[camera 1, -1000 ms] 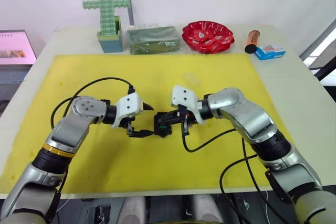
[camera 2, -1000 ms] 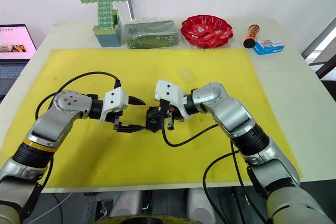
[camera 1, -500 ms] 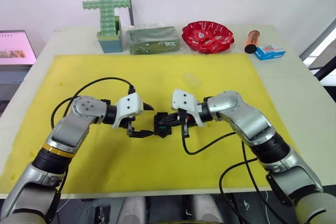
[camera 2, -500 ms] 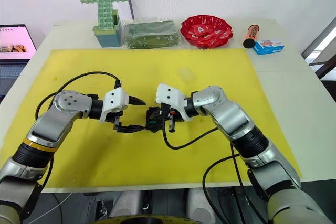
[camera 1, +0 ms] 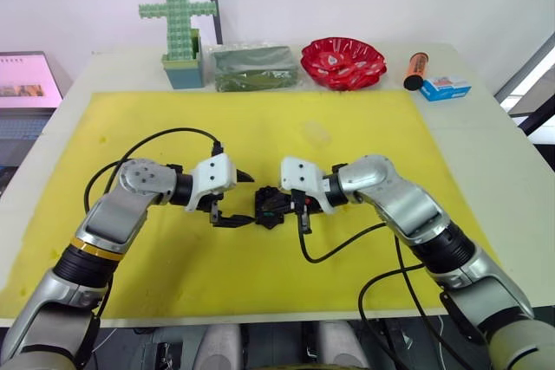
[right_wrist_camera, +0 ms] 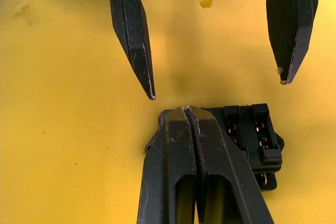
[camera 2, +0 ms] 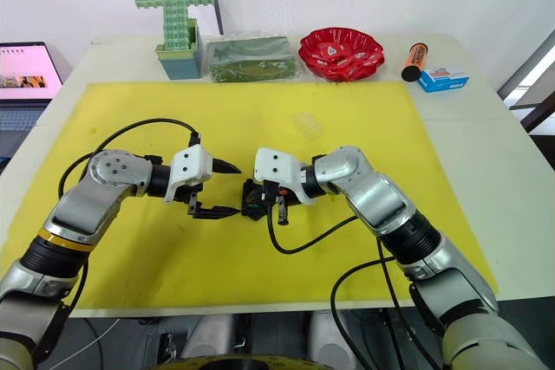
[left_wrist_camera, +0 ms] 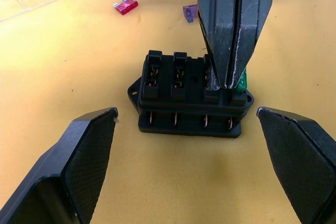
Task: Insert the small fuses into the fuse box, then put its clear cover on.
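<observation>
At centre of yellow mat (camera 1: 364,119) | small black rectangular plastic fuse box (left_wrist_camera: 190,94) | right gripper (left_wrist_camera: 229,82) pressed together on green blade fuse (left_wrist_camera: 242,83), seating it at end slot | left gripper (right_wrist_camera: 215,90) spread, flanking box | press straight down, steady the box.

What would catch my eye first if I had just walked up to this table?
Probably the right gripper, its fingers pressed together on a green fuse at one end of the small black fuse box, mid yellow mat. The left gripper waits open beside the box. At the table's far edge stand a green block cross and a red dish.
</observation>
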`<act>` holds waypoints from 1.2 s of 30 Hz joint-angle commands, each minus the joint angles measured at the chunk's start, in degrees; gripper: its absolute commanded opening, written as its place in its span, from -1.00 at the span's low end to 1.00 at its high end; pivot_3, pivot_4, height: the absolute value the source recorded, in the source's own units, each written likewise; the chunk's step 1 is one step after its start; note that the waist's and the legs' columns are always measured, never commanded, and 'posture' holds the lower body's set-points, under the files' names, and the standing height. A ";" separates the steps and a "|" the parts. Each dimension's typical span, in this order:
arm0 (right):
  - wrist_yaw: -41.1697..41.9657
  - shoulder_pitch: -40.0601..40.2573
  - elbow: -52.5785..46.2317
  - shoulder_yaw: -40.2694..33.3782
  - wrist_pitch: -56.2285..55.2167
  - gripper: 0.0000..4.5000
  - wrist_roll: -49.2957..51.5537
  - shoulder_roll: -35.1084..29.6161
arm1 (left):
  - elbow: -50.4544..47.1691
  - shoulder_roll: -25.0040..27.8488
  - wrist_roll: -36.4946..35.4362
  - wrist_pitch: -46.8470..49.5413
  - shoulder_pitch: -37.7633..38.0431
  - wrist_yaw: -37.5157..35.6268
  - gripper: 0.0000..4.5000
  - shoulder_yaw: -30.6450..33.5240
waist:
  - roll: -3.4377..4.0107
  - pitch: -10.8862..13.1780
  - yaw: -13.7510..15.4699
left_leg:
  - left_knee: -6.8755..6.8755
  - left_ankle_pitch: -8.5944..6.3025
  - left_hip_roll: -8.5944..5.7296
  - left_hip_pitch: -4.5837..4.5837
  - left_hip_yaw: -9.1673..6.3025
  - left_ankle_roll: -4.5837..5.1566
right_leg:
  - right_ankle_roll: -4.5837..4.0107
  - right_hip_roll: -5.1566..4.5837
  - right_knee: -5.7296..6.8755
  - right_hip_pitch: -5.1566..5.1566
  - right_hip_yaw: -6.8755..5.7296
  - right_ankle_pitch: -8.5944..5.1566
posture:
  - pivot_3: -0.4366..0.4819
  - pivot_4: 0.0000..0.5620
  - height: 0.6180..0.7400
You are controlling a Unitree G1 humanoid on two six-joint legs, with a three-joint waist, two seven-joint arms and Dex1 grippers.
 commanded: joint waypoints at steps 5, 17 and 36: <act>0.03 -1.31 -0.43 -4.48 2.99 -0.99 2.95 0.43 | -1.39 0.53 -2.29 0.44 -1.02 -0.16 1.00 3.27 | 0.01 0.02 -0.01 | 0.00 0.00 0.00 -0.05 0.00 0.00 | 0.00 0.00 0.00 -0.04 0.00 0.00 | -0.05 -0.47 1.00; 4.15 -1.21 -10.61 -14.73 6.01 -0.99 9.65 -10.08 | -4.63 10.76 -11.61 9.84 1.26 -7.03 1.00 11.48 | 0.02 0.06 -0.12 | 0.01 0.00 0.00 -0.39 -0.02 0.00 | 0.01 0.00 -0.01 -0.36 0.00 0.00 | -0.05 -0.47 1.00; 9.98 28.35 -5.48 -39.96 -1.68 0.99 11.23 -37.38 | 1.48 25.14 -12.06 6.81 16.36 -9.88 1.00 26.00 | 0.07 0.10 -0.11 | -0.07 0.00 0.05 -0.44 0.14 -0.01 | -0.15 -0.03 -0.08 -0.53 0.04 -0.10 | -0.05 -0.47 1.00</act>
